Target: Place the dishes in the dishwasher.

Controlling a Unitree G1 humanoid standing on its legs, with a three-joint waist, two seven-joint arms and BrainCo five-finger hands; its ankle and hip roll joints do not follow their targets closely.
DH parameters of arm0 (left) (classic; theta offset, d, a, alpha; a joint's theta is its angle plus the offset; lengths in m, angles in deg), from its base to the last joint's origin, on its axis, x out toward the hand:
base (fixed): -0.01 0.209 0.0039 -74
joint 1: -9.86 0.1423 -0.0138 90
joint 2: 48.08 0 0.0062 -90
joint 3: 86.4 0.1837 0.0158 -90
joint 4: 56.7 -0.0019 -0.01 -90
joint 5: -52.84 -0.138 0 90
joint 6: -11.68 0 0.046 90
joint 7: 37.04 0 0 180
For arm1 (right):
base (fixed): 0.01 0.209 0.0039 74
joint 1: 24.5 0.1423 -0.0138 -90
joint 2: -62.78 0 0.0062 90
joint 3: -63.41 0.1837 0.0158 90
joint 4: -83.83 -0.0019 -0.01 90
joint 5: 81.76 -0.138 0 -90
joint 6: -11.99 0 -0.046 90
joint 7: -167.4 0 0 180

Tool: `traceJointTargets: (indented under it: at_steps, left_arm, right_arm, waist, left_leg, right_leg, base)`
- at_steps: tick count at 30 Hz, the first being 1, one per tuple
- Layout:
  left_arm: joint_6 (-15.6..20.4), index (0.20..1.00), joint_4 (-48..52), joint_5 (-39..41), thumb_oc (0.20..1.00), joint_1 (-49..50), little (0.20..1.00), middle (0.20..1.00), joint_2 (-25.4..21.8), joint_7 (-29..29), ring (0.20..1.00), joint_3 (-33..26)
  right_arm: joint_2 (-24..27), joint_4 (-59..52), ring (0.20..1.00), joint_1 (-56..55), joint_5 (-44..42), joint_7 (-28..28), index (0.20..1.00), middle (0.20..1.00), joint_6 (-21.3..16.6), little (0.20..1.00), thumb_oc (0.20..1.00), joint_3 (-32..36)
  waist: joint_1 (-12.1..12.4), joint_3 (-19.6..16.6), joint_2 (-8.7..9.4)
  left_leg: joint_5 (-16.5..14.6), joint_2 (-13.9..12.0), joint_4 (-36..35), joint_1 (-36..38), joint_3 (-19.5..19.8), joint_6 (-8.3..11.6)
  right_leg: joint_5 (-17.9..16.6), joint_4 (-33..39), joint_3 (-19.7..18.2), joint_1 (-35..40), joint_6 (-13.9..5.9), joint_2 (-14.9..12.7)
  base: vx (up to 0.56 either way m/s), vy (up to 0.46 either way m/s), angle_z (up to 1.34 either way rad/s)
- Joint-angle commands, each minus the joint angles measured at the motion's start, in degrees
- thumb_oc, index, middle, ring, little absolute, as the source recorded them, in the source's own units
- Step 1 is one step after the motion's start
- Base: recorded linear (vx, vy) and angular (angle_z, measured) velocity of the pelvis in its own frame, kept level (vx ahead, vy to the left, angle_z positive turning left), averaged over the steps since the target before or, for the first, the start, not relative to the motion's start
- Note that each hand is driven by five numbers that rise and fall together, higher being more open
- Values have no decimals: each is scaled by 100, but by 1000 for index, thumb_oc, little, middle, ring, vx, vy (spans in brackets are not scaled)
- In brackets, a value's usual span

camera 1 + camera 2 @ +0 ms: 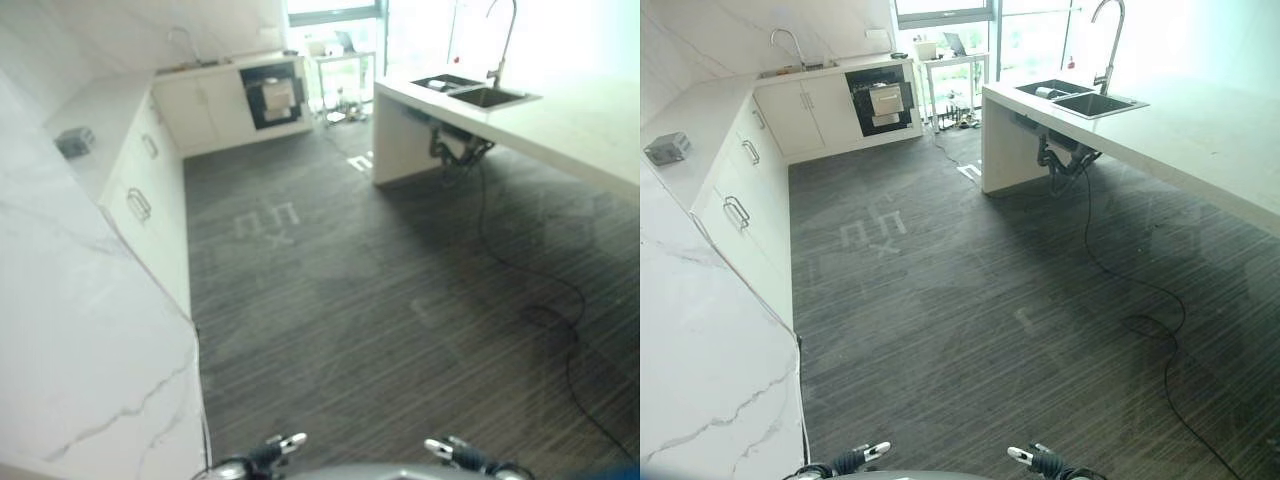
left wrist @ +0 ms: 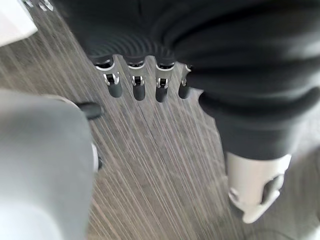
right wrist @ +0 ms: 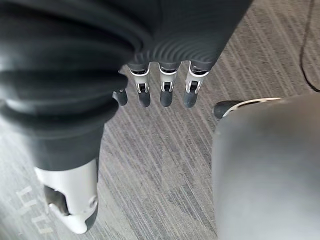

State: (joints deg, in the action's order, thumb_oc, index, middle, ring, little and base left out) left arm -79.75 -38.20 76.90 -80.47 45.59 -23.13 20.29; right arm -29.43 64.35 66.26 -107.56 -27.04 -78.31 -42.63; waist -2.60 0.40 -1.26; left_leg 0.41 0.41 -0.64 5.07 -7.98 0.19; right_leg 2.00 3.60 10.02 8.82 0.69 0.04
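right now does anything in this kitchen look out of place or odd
Nothing spilled or broken. One oddity: a black cable trails loose across the floor from under the island sink. Both hands, left and right, hang relaxed and hold nothing.

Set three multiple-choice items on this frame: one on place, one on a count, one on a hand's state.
1. Where is the double sink?
A. in the island counter
B. on the floor
C. inside a cabinet

2. How many tall curved faucets rise at that sink?
A. none
B. one
C. three

3. What does the left hand hold?
A. a plate
B. a cup
C. nothing

Answers: 1 A, its basins are set into the island counter. 2 B, a single faucet stands there. 3 C, its fingers hang relaxed over the floor.
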Motion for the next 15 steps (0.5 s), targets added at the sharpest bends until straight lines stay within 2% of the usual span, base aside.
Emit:
traceJointTargets:
  at_steps: [1, 2, 3, 5, 6, 7, 8, 9, 10, 13, 14, 15]
  left_arm:
    - [187, 1000, -97, 238, 1000, -549, 1000, 1000, 86, -179, 1000, -118]
    - [207, 1000, -3, 545, 1000, -595, 1000, 1000, 88, -175, 1000, -145]
    - [186, 1000, 76, 564, 1000, -584, 1000, 1000, 85, -155, 1000, -189]
    - [253, 1000, 259, 569, 1000, -517, 1000, 1000, 54, -122, 1000, -215]
    - [293, 1000, 330, 577, 1000, -483, 1000, 1000, 51, -133, 1000, -206]
    - [325, 1000, 372, 611, 1000, -450, 1000, 1000, 61, -163, 1000, -174]
    - [326, 1000, 378, 620, 1000, -443, 1000, 1000, 64, -161, 1000, -173]
    - [362, 1000, 403, 578, 1000, -399, 1000, 1000, 69, -131, 1000, -173]
    - [405, 1000, 392, 497, 1000, -384, 1000, 1000, 65, -62, 1000, -176]
    - [539, 1000, 306, 434, 1000, -362, 1000, 1000, -32, 140, 1000, -177]
    - [518, 1000, 306, 484, 1000, -404, 1000, 1000, -146, 247, 1000, -178]
    - [433, 1000, 444, 444, 1000, -503, 1000, 1000, -236, 342, 1000, -38]
  right_arm:
    - [-20, 58, 1000, 544, -74, -196, 1000, 1000, 67, 1000, 1000, -64]
    - [81, -64, 1000, 613, -78, -148, 1000, 1000, 98, 1000, 1000, -127]
    - [115, -121, 1000, 639, -118, -130, 1000, 1000, 125, 1000, 1000, -137]
    - [191, -196, 1000, 728, -185, -164, 1000, 1000, 152, 1000, 1000, -96]
    - [228, -208, 1000, 788, -132, -169, 1000, 1000, 139, 1000, 1000, -82]
    - [266, -176, 1000, 816, -32, -156, 1000, 1000, 93, 1000, 1000, -64]
    - [274, -170, 1000, 808, -13, -149, 1000, 1000, 76, 1000, 1000, -59]
    - [297, -158, 1000, 737, 39, -105, 1000, 1000, -34, 1000, 1000, -33]
    - [290, -160, 1000, 693, 63, -79, 1000, 1000, -127, 1000, 1000, 3]
    - [203, -292, 1000, 576, -11, 70, 1000, 1000, -295, 1000, 1000, 10]
    - [123, -446, 1000, 421, -208, 108, 1000, 1000, -377, 1000, 1000, 48]
    - [104, -712, 1000, 273, -309, 68, 1000, 1000, -447, 1000, 1000, 111]
  waist:
    - [73, 464, 179]
    - [129, 629, 149]
    - [165, 666, 126]
    - [273, 734, 55]
    - [327, 702, -37]
    - [421, 692, -93]
    - [435, 687, -101]
    - [447, 658, -115]
    - [455, 632, -87]
    - [541, 535, 9]
    - [533, 473, 123]
    - [428, 449, 93]
  left_leg:
    - [-356, -263, 2547, -724, -309, 166]
    - [5, -325, 3057, -1203, -170, 248]
    - [155, -346, 2909, -1312, -182, 281]
    - [282, -444, 1982, -1244, -249, 317]
    - [475, -616, 984, -1153, -242, 385]
    - [804, -784, 38, -1112, -148, 496]
    - [860, -824, -97, -1125, -165, 520]
    - [1008, -944, -335, -1205, -426, 589]
    - [967, -924, -239, -1246, -562, 569]
    - [625, -609, 103, -1392, -220, 300]
    - [484, -402, 218, -1370, -219, 99]
    - [345, -206, 163, -1102, -163, -161]
  right_leg:
    - [74, -537, -46, -285, -70, -298]
    - [91, -629, -57, -285, 10, -281]
    - [116, -646, -54, -260, -4, -278]
    - [218, -615, -31, -80, -106, -298]
    - [297, -550, -13, 56, -179, -277]
    - [401, -434, -29, 343, -260, -310]
    - [427, -419, -24, 398, -270, -313]
    - [551, -415, 39, 600, -319, -346]
    - [596, -413, 91, 703, -368, -414]
    - [848, -853, -60, 856, -576, -709]
    - [523, -1338, -56, 807, -736, -939]
    - [-367, -2737, -203, 163, -783, -1271]
  base:
    - [49, -113, 9]
    - [64, -19, 19]
    - [153, 102, 30]
    - [321, 244, 4]
    - [589, 413, -25]
    - [532, 365, -17]
    - [554, 381, 4]
    - [387, 297, 34]
    - [541, 434, 52]
    - [484, 412, 26]
    - [520, 537, -18]
    - [516, 575, -13]
